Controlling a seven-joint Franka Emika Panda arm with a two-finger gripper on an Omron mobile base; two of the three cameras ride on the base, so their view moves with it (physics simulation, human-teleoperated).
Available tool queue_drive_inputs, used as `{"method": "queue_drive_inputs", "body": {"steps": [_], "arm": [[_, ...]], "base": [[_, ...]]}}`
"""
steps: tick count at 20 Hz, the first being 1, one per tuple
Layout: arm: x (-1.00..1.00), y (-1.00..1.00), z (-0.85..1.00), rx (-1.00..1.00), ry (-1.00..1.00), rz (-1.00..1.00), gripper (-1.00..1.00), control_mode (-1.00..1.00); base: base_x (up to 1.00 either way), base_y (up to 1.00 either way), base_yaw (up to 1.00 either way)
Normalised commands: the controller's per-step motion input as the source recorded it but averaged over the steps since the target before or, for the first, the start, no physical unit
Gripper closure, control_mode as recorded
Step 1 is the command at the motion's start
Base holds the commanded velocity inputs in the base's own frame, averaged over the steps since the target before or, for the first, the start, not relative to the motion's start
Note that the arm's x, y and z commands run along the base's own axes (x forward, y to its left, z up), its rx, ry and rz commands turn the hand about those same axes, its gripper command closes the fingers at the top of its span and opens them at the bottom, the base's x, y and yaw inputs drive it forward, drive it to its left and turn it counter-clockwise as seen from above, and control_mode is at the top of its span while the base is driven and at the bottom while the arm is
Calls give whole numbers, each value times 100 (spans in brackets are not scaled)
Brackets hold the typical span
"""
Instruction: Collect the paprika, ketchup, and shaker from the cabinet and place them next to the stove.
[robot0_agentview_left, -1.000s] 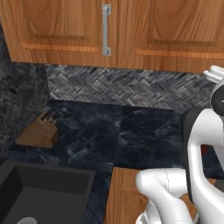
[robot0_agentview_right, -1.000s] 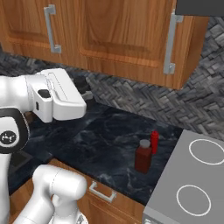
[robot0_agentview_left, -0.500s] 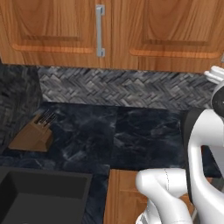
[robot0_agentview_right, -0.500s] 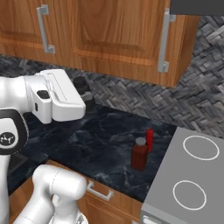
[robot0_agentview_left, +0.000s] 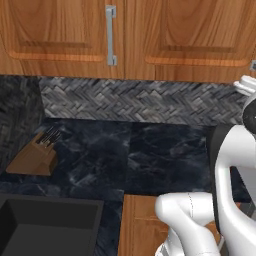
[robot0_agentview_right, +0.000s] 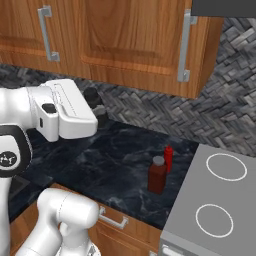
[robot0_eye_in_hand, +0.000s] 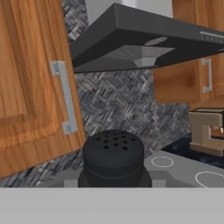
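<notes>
My gripper (robot0_agentview_right: 98, 107) hangs above the dark counter, left of the stove (robot0_agentview_right: 220, 200), shut on the shaker (robot0_eye_in_hand: 113, 151), a small dark cylinder with holes in its top. In the hand view the gripper (robot0_eye_in_hand: 113, 180) holds the shaker low in the middle, with the stove (robot0_eye_in_hand: 183, 168) behind it. The paprika (robot0_agentview_right: 157, 175), a red-brown jar with a grey lid, stands on the counter just left of the stove. The ketchup (robot0_agentview_right: 169, 157), a slim red bottle, stands right behind it. The cabinet is in view.
A knife block (robot0_agentview_left: 33, 157) sits at the counter's left, with a dark sink (robot0_agentview_left: 45, 227) in front of it. Closed wood cupboards (robot0_agentview_right: 130, 40) with metal handles hang above the counter. A range hood (robot0_eye_in_hand: 144, 41) overhangs the stove, and a tan appliance (robot0_eye_in_hand: 205, 131) stands beyond it.
Both base views have slid slightly right across the scene, so the camera has moved. The shaker stays in my shut gripper; jar and bottle have not moved.
</notes>
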Motion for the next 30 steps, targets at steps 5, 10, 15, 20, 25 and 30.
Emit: {"method": "queue_drive_inputs", "body": {"steps": [5,10,15,20,25,30], "arm": [[0,0,-8,0,0,0,100,-100],[-2,41,-78,-7,1,0,100,-100],[9,98,-92,-9,3,-7,100,-100],[52,60,-80,0,12,-10,100,-100],[58,14,-66,3,3,-13,100,-100],[68,-18,-60,5,-3,-11,100,-100]], "base": [[2,0,-1],[0,0,0],[0,0,0],[0,0,0],[0,0,0],[0,0,0]]}}
